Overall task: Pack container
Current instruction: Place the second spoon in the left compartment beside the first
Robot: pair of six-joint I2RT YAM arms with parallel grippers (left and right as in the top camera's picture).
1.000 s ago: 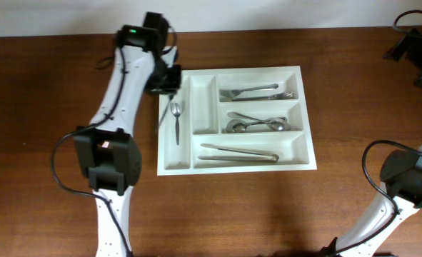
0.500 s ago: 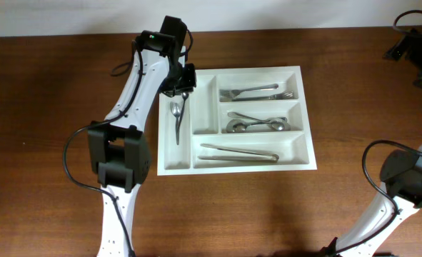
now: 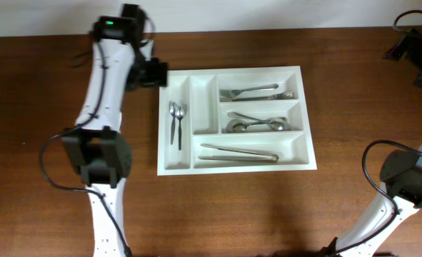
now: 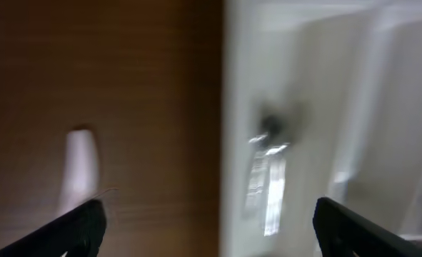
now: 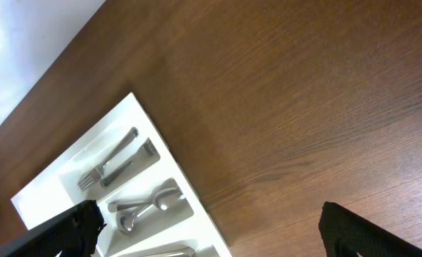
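Container [image 3: 239, 170] sits mid-table [image 3: 282, 214], its 2 narrow upright slots toward the left arm and its 3 long slots toward the right. The cutlery is sorted by type and lies lengthwise, which is likely why each piece sits flat inside its walls.

Counts:
- Teaspoons [image 3: 176, 118]: 2, side by side in the outer narrow slot, bowls at the far end.
- Inner narrow slot [image 3: 203, 107]: 0 items.
- Forks [image 3: 253, 91]: 2, in the far long slot.
- Spoons [image 3: 257, 125]: at least 2 in the middle long slot; they overlap, so I cannot give an exact count.
- Knives [image 3: 239, 152]: look like 2, in the near long slot.

Left gripper [image 3: 157, 73] is over bare wood just beside the tray's far left corner, next to the teaspoon slot. Its wrist view is blurred, but the fingers are spread with nothing between them, so it carries nothing.

Right gripper [image 5: 211, 235] is well apart at the far right of the table, fingers spread and empty, probably parked out of the way.

Only one loose, pale, long piece is visible on the table, so the packing looks close to finished.
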